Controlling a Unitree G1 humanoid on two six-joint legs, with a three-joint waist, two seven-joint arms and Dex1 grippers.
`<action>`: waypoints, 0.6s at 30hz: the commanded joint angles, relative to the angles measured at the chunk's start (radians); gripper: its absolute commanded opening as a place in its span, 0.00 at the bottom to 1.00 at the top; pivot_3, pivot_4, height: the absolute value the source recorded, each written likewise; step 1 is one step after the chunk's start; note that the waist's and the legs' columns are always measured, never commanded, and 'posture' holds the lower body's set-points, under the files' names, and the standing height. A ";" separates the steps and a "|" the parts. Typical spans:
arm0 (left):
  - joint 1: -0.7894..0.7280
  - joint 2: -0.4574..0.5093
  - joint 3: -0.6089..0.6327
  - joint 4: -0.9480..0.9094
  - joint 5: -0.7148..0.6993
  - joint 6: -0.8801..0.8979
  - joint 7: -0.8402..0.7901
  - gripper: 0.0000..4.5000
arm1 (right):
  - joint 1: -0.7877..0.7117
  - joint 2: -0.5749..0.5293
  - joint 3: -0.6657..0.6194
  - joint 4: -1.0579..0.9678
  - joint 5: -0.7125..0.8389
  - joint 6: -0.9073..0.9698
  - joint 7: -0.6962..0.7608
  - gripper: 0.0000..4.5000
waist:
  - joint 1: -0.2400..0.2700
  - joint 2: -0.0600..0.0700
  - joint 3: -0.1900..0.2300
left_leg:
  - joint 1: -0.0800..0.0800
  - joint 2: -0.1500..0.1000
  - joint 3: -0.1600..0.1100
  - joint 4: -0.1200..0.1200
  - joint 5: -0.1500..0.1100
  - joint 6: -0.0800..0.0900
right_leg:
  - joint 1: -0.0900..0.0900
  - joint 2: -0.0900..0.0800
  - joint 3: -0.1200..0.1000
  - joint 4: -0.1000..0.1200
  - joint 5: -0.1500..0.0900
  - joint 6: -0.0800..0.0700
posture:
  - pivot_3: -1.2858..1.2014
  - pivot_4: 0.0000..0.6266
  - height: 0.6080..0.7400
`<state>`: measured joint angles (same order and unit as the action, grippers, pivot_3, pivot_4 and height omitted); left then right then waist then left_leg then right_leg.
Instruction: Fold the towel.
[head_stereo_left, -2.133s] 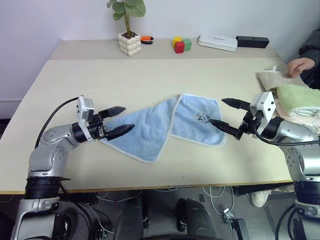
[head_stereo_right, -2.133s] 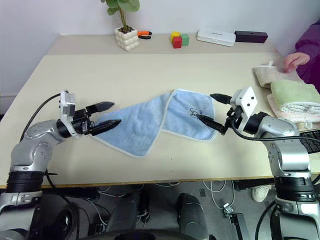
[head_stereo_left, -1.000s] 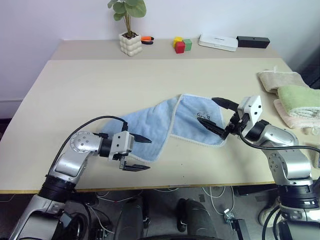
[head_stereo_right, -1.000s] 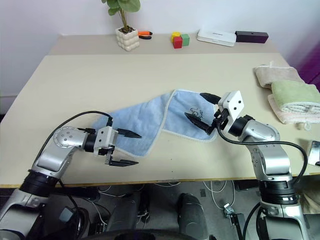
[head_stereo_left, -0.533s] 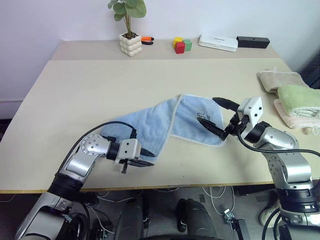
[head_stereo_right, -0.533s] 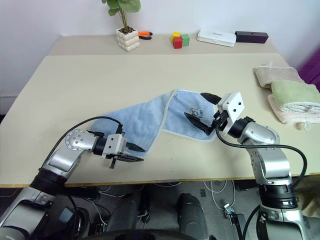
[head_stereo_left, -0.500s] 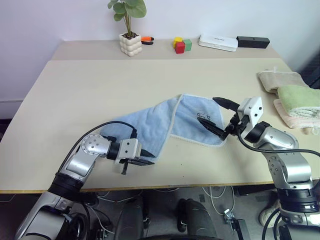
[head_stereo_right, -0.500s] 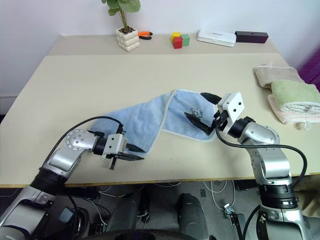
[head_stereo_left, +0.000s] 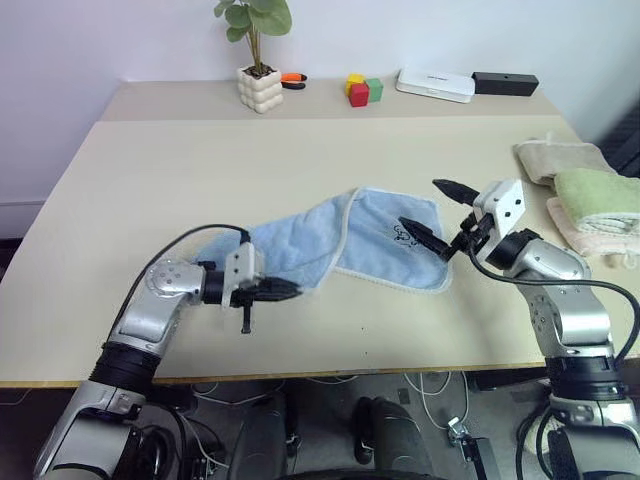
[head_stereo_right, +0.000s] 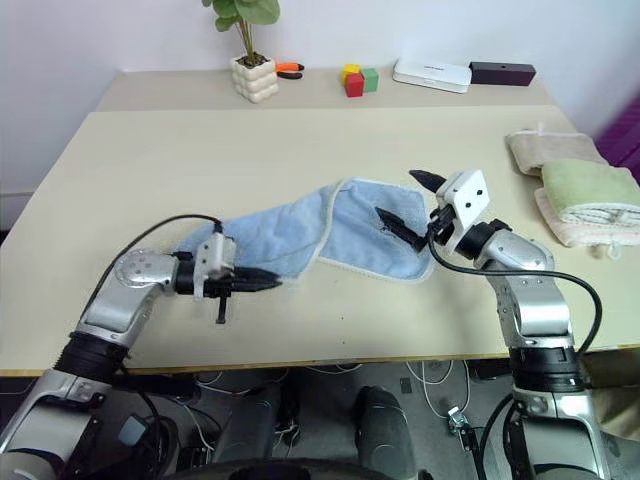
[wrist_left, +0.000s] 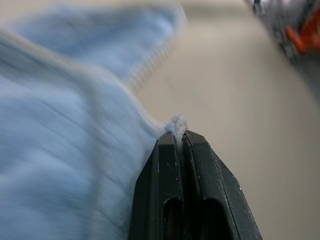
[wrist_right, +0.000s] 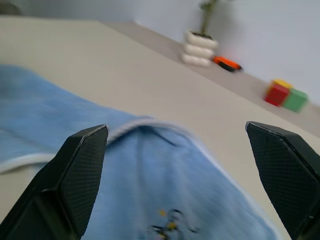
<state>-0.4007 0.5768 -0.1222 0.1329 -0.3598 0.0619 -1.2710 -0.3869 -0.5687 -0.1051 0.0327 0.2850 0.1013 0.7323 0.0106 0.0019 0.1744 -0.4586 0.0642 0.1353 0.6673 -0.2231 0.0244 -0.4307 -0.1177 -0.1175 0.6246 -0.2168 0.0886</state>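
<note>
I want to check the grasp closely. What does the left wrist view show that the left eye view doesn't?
Left wrist view alone: a tuft of the towel pinched between the shut fingers of the left gripper. Left eye view alone: the right gripper open above the towel's embroidered end, the folded green towel and the potted plant. Both: the blue towel and the table.

The towel (wrist_left: 60, 165) is blurred in the left wrist view; its embroidered mark (head_stereo_left: 405, 236) is too small to read, partly behind the right gripper (head_stereo_left: 432, 211)
</note>
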 joint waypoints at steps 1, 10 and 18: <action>-0.025 0.001 0.081 -0.032 -0.055 0.020 0.036 0.02 | -0.094 0.007 -0.024 0.095 -0.037 0.004 -0.075 1.00 | -0.002 0.000 0.000 | 0.000 0.000 0.001 0.000 0.000 0.000 | 0.000 0.000 0.000 0.000 0.000 0.000 | 0.52 0.24 1.00; -0.073 -0.027 0.173 -0.003 -0.086 0.045 0.136 0.02 | -0.362 0.047 0.028 0.521 -0.184 0.168 -0.271 1.00 | -0.007 0.000 0.000 | 0.000 -0.001 0.003 0.000 0.003 -0.005 | -0.001 0.000 0.000 0.002 0.000 0.000 | 0.52 0.24 1.00; -0.067 -0.049 0.199 -0.019 -0.077 0.030 0.199 0.02 | -0.502 0.119 0.040 0.758 -0.189 0.203 -0.250 1.00 | -0.023 0.000 0.000 | 0.000 0.000 0.004 -0.001 0.004 -0.006 | -0.001 0.000 0.000 0.003 0.000 0.000 | 0.52 0.24 1.00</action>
<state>-0.4672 0.5265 0.0550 0.1450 -0.4270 0.1033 -1.0795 -0.8481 -0.4519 -0.0492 0.7808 0.0843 0.3063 0.4705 -0.0127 0.0021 0.1746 -0.4586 0.0638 0.1393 0.6665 -0.2194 0.0184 -0.4318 -0.1177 -0.1172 0.6274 -0.2171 0.0891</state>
